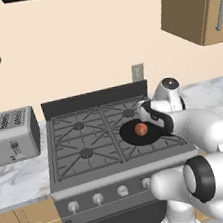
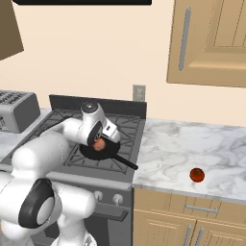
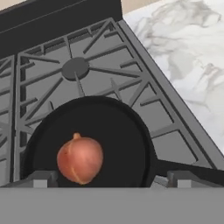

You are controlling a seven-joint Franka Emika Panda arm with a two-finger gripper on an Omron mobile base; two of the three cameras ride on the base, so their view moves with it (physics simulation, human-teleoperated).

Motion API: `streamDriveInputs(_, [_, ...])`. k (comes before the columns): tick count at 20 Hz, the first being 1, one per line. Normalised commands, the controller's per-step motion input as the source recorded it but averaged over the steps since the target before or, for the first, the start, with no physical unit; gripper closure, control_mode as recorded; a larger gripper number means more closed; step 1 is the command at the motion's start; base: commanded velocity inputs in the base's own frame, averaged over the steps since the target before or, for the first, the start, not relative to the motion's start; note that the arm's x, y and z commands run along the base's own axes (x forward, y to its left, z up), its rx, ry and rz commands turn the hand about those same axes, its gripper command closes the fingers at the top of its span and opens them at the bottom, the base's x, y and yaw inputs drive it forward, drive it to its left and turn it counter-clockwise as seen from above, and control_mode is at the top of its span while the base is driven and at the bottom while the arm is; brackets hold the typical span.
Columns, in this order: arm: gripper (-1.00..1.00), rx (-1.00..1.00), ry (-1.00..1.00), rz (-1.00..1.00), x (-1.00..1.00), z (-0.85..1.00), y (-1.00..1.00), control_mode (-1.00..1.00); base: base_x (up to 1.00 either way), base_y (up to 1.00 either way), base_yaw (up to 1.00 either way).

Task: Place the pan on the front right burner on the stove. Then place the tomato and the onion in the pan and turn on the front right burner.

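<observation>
I'm hovering the gripper [image 3: 111, 178] wide open and empty over the onion [image 3: 80, 159], lying lower left in the pan [image 3: 118, 131]. I'm eyeing the tomato [image 2: 196, 175] on the counter right of the stove; swinging across risks clipping the pan's handle.

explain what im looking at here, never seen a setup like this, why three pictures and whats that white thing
The white thing is a robot arm on a driving base in a simulated kitchen. Two pictures come from cameras on the base, behind the arm to its left and right; the third looks along its hand.

The arm reaches over a stove with four burners. A black pan sits on the front right burner, and an onion lies in it. A tomato waits on the marble counter to the right of the stove. A toaster stands to the left.

The tool hangs open just above the pan and holds nothing; the onion lies between its two dark tips in the hand view.
</observation>
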Motion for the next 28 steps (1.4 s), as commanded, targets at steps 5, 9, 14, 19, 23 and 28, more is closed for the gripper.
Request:
streamDriveInputs(5, [-1.0, -0.07, 0.0, 0.0, -0.15, 0.23, -0.47, -1.0, 0.0, 0.0, 0.0])
streamDriveInputs(9, [-1.0, -0.08, 0.01, 0.0, -0.06, 0.33, -0.48, -1.0, 0.0, 0.0, 0.0])
streamDriveInputs(14, [-1.0, -0.07, 0.02, 0.0, -0.2, 0.17, -0.5, -1.0, 0.0, 0.0, 0.0])
streamDriveInputs(19, [-1.0, -0.06, 0.02, 0.0, -0.32, 0.06, -0.54, -1.0, 0.0, 0.0, 0.0])
streamDriveInputs(23, [-1.0, -0.02, 0.01, 0.0, -0.36, 0.0, -0.47, -1.0, 0.0, 0.0, 0.0])
streamDriveInputs(28, [-1.0, 0.0, 0.0, 0.0, -0.3, 0.0, -0.34, -1.0, 0.0, 0.0, 0.0])
